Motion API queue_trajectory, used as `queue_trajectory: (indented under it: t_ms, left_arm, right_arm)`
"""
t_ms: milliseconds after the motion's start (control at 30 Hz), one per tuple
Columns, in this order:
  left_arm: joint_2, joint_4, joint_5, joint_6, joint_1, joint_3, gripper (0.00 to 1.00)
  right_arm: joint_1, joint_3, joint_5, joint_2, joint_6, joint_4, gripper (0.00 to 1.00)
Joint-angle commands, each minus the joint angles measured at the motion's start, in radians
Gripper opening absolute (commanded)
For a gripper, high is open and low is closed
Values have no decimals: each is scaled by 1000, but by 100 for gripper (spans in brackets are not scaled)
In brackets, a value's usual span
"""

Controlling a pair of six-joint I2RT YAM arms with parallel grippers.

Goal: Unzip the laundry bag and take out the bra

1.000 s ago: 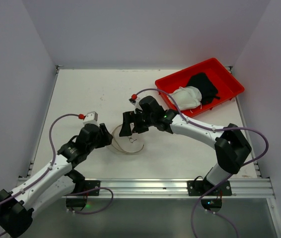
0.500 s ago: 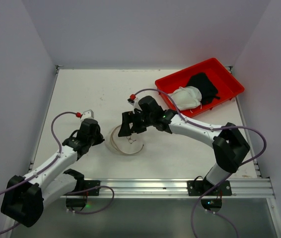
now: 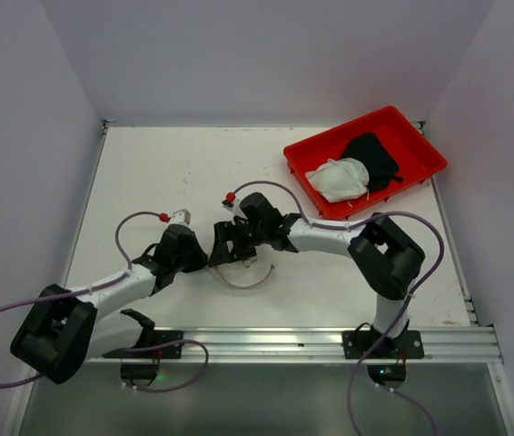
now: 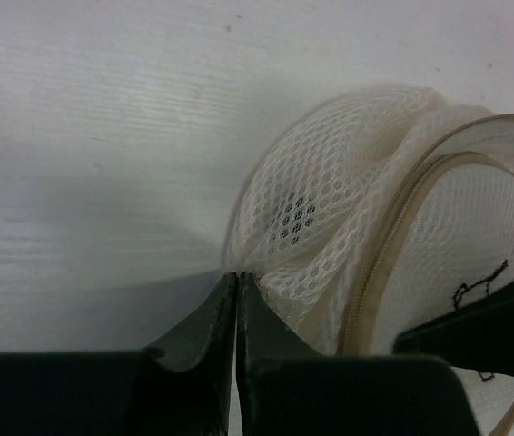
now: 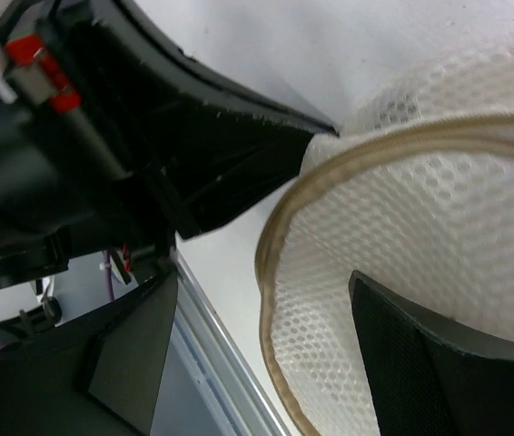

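Firstly, the left gripper (image 4: 237, 280) is pinching a fold of mesh of the laundry bag (image 4: 330, 209) between its closed fingers, and the bag is lying flattened on the table (image 3: 148, 173) between both grippers, a beige band (image 4: 393, 227) running along its rim. The right gripper (image 5: 261, 291) is standing over the bag with its jaws apart; one finger is covering some mesh, so I cannot tell if it is touching, nor what is inside. Farther right, a red tray (image 3: 425, 150) is holding a white cloth (image 3: 339, 179) and a black cloth (image 3: 375, 156).

Overhead camera looks down from behind; both wrist cameras closely share the laundry bag (image 4: 330, 209).
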Motion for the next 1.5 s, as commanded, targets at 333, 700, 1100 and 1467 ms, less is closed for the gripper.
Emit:
queue_trajectory:
  t_ms: [333, 700, 1100, 1467]
  left_arm:
    - [101, 202, 50, -99, -85, -51, 4]
    - [-8, 66, -26, -76, -82, 1, 18]
    - [-187, -229, -183, 32, -36, 222, 75]
    - [-351, -522, -307, 251, 96, 550, 100]
  right_arm:
    - [-2, -113, -19, 65, 91, 236, 77]
    - [-13, -112, 80, -174, -35, 126, 78]
    - [-168, 79, 320, -411, -129, -274, 89]
    - [-579, 17, 642, -891, -245, -530, 99]
